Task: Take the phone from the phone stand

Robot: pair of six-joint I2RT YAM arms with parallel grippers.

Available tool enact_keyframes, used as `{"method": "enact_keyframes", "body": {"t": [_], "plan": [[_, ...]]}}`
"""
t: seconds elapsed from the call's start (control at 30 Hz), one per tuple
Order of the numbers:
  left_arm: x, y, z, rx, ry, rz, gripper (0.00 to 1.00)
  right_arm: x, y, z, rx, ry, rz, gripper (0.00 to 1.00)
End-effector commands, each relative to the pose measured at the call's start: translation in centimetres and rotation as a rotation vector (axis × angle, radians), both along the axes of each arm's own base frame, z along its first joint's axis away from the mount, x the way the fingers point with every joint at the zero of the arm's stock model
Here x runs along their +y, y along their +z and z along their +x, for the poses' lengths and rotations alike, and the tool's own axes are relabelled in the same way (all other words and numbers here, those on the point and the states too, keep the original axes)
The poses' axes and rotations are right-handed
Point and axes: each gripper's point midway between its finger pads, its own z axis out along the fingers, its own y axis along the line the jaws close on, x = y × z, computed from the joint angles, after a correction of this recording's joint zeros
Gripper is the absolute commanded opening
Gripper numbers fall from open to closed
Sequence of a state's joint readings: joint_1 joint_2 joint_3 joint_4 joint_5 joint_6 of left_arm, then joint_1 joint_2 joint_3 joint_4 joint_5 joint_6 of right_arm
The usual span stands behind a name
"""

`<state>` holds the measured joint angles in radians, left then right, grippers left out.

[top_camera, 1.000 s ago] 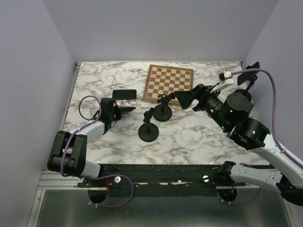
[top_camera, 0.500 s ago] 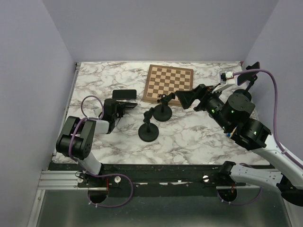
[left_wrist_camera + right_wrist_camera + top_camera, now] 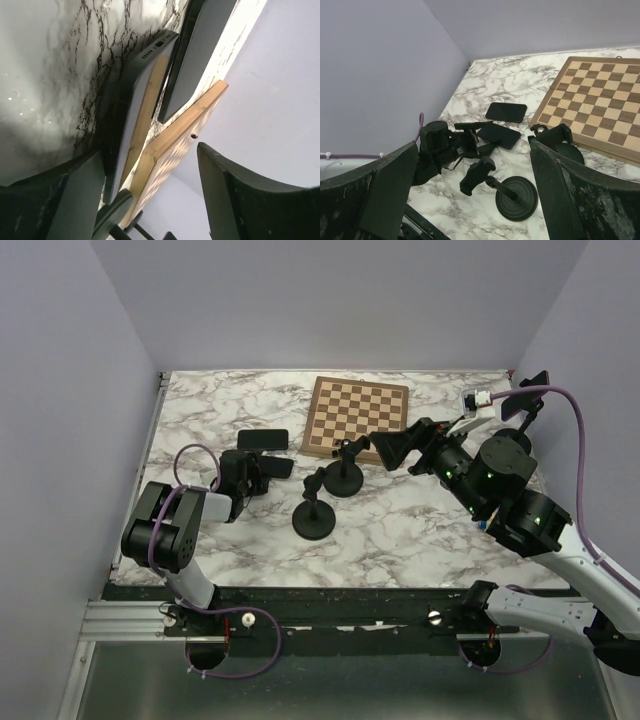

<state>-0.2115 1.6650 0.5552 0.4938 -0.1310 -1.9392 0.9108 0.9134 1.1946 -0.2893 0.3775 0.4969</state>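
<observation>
Now the phone [image 3: 501, 136] lies between the spread left claw [image 3: 485, 135].

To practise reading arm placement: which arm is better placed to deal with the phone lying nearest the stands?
Left, likely. The left end effector sits open right at that phone on the marble table; the right end effector hangs open by the chessboard, farther off.
</observation>
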Motion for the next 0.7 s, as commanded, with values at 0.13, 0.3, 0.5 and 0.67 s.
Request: {"method": "enact_keyframes", "body": {"t": [0.13,0.3,0.5,0.67], "plan": [[-0.6,1.9,0.0,-0.019,-0.027,-0.015,0.98,-0.6,0.0,-0.1,0.001,-0.019,-0.013,1.0],[-0.7,3.1,-0.4,-0.017,-0.055,-0.015,0.98,-0.5,-0.1,-0.1,0.004,-0.018,-0.013,1.0],[-0.2,4.4,-1.2,0.007,-0.077,-0.014,0.99,-0.6,-0.2,-0.1,0.007,-0.02,-0.014,1.0],[0.1,6.7,-1.8,-0.045,-0.104,-0.004,0.98,-0.5,-0.3,-0.1,0.01,-0.022,-0.015,1.0]]}}
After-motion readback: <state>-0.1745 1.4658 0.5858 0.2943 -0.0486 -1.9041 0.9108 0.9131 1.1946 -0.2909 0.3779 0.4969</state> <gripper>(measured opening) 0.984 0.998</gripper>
